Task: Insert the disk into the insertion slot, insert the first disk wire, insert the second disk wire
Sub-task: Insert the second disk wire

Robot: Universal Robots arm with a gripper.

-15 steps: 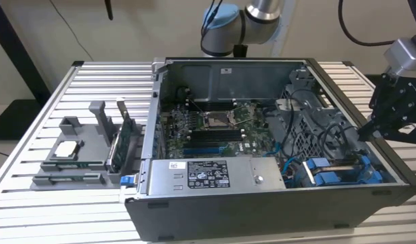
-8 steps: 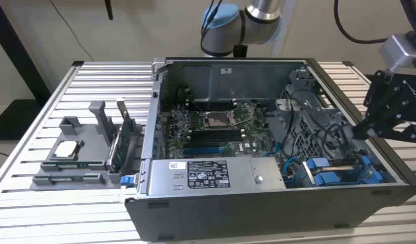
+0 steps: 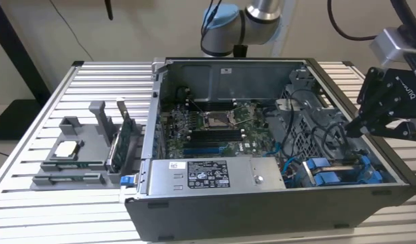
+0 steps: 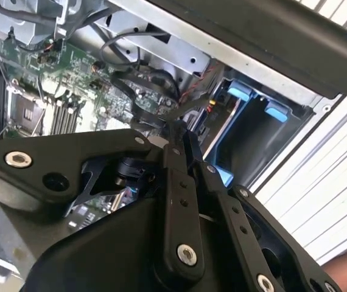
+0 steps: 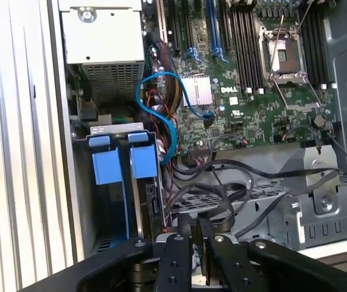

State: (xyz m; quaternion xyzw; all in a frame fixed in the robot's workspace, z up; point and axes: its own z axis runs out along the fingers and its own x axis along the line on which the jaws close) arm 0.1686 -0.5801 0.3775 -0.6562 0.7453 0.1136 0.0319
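Disk [image 5: 115, 164]: seated in blue carrier inside the case's drive bay | gripper [image 5: 196, 234]: fingers nearly together, holding one of the bay's black cables [image 5: 246, 176] | handling: likely rigid, fairly heavy, shock-sensitive; take by the carrier tabs.

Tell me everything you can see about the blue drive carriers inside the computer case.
The blue drive carriers sit in the bay at the case's lower corner, on the exterior view's right, beside the grey power-supply box. They look like bright blue plastic. In the first wrist view two squarish blue tabs stand side by side at the bay's mouth, with thin blue rails running back into it. A light blue cable loops close by. The gripper hovers near the bay and touches neither carrier.
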